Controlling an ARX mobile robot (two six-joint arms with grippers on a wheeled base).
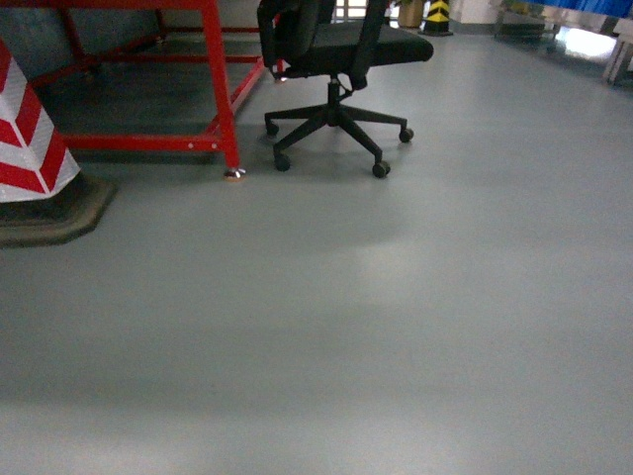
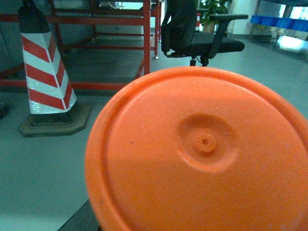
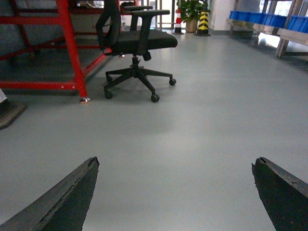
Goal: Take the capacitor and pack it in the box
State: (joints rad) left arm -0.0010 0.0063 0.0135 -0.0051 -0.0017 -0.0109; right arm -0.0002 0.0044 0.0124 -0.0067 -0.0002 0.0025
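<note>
No capacitor and no peach-pink box appeared in any of the three views, so where they lay could not be told. In the left wrist view a round orange disc [image 2: 202,154] with a small dimple at its centre filled most of the picture, its right and lower edges cut off; it hid most of the left tool, so whether that tool was spread or closed could not be told. In the right wrist view the right tool [image 3: 175,192] stood spread wide, its two dark fingers [image 3: 67,202] poking up at the bottom corners with bare grey floor [image 3: 192,134] between them and nothing held. Farther off stood a black office chair [image 1: 336,59], its back cut off at the top of the head view, beside a red steel frame [image 1: 223,99]. A red-and-white striped cone [image 2: 45,72] on a dark base stood at left, half cropped in the head view. Blue bins [image 3: 269,19] lined the far right, too small to make out well.
</note>
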